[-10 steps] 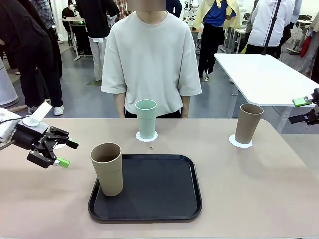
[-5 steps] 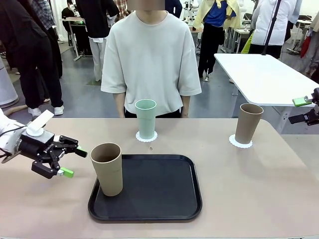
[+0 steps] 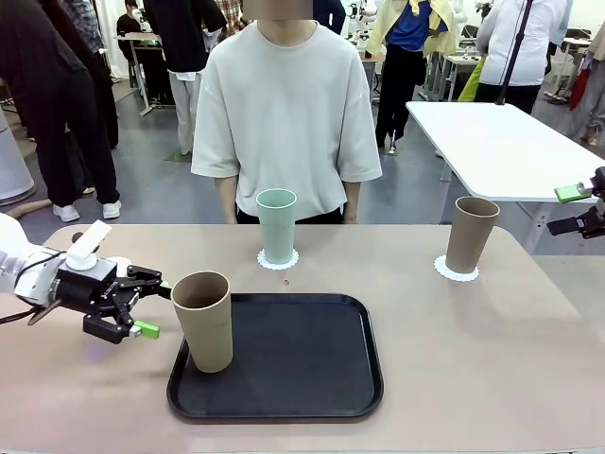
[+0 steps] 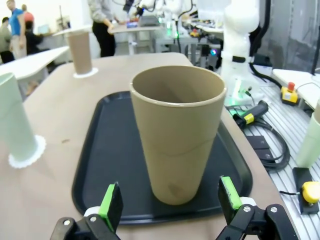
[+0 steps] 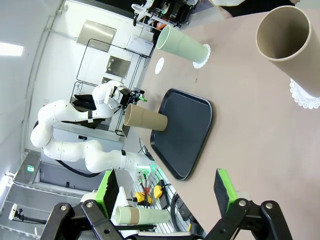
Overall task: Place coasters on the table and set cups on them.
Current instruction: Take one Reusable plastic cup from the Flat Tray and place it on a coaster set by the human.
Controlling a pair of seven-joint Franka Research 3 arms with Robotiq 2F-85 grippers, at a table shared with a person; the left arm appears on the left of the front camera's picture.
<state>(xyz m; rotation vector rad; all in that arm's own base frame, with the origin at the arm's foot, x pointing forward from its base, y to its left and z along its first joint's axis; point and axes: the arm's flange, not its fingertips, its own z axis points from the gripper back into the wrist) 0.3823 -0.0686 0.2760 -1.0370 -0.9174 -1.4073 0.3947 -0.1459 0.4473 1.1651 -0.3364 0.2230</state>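
Observation:
A tan cup stands upright on the black tray, at its left end. My left gripper is open just to the cup's left, level with it and not touching. In the left wrist view that cup rises right ahead of the open left gripper. The mint cup stands on a coaster before the person. A second tan cup stands on a coaster at the right. A bare coaster lies on the table. My right gripper hangs open at the right edge.
A person stands at the far side of the table, hands down. A white-topped table stands behind at the right. The right part of the tray is bare. Other people move about in the background.
My left gripper has moved right across the table, from near the left edge up to the tan cup on the tray. The right gripper and the cups have stayed put.

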